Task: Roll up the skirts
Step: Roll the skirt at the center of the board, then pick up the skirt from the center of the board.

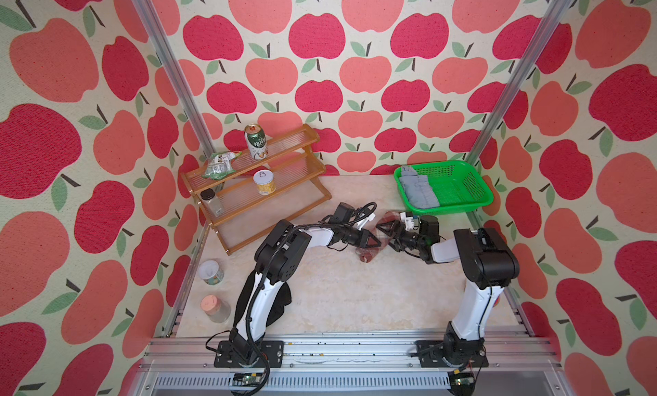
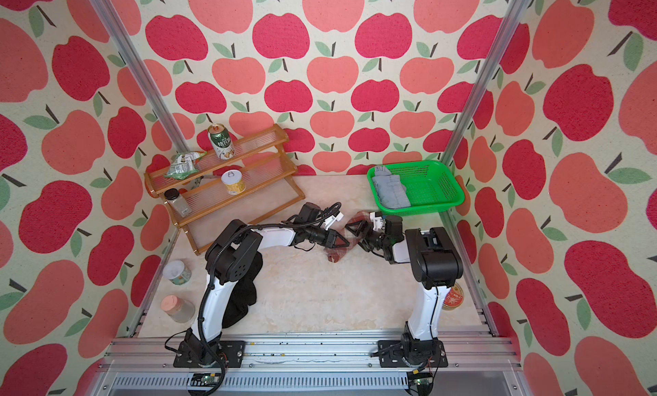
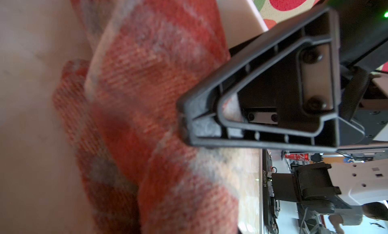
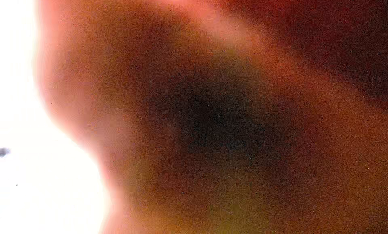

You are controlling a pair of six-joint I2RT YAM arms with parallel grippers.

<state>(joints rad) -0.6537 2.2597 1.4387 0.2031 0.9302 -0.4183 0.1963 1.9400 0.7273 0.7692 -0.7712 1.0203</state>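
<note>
I have both arms reaching in over the plaid skirt, which lies bunched on the table just in front of the green basket. My left gripper sits on the side of the plaid cloth away from the basket, and the right gripper meets it from the basket side, the two tips almost touching over the fabric. From the left wrist view the plaid skirt looks partly rolled into a thick fold, with the other arm's black finger pressed against it. I cannot tell whether either claw is clenched on the cloth or merely resting against it; the right wrist view is a red-brown blur, too close to read. The denim skirt lies folded inside the basket, at its end nearest the wooden shelf. The black skirt sits far from the basket, partly hidden behind the left arm's lower link.
</note>
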